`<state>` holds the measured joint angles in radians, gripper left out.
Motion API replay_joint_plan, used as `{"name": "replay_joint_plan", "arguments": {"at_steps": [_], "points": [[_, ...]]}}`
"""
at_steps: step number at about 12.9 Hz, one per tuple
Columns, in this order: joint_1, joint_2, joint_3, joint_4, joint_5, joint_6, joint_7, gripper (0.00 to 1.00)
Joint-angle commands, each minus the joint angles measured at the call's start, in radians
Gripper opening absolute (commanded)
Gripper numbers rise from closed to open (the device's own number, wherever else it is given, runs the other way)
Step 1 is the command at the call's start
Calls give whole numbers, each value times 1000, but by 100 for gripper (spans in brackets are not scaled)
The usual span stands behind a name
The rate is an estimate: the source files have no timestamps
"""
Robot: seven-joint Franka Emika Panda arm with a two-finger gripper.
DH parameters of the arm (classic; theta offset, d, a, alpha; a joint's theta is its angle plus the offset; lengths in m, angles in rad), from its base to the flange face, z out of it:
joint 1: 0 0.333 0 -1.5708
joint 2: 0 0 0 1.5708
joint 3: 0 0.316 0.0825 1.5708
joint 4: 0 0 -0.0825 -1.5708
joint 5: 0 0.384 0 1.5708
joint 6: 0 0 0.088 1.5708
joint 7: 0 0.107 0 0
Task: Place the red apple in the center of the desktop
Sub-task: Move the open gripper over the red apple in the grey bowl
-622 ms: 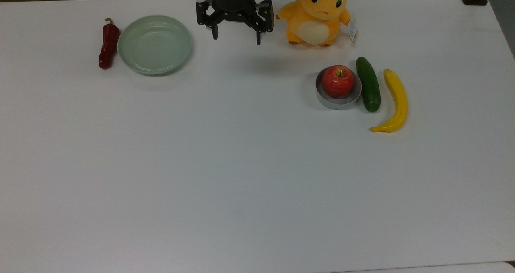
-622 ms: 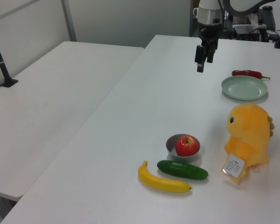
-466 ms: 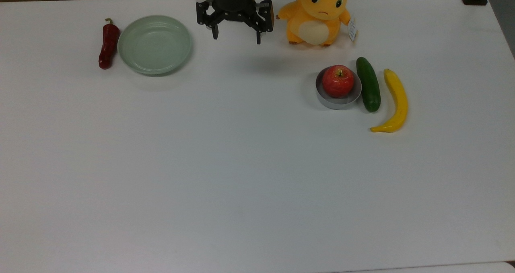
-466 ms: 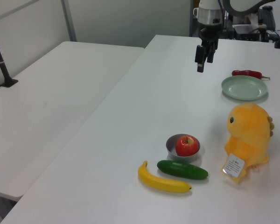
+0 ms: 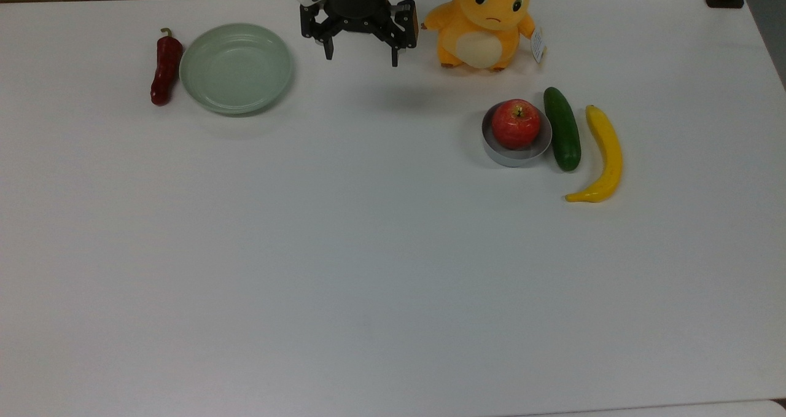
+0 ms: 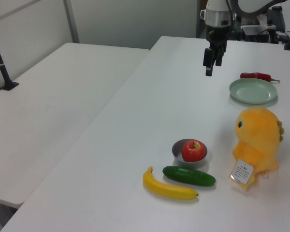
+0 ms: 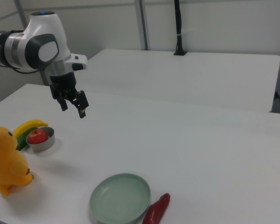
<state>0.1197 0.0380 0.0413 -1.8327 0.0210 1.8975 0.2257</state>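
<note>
White desktop point(image 5: 381, 269); second white table point(image 6: 53, 106) beside.

The apple point(image 5: 516, 123) is round, glossy and red with faint yellowish speckles, its short brown stem pointing up. It sits upright in a small grey bowl point(image 5: 513, 153) that holds nothing else, toward the top view's right and a little above the middle. The surface point(image 5: 368, 269) is a large, plain white, matte rectangle. In the left view the apple point(image 6: 194, 151) lies toward the near end; in the right view it point(image 7: 37, 136) sits at the right view's left.
</note>
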Motion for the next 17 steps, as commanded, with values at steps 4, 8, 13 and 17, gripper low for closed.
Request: {"name": "replay_joint_plan", "arguments": {"at_steps": [4, 8, 13, 17], "points": [[14, 18, 0, 42, 19, 8, -3, 100], [44, 112, 51, 108, 14, 113, 192, 100], [113, 198, 158, 170, 5, 155, 336, 100], [191, 272, 203, 167, -54, 156, 342, 100]]}}
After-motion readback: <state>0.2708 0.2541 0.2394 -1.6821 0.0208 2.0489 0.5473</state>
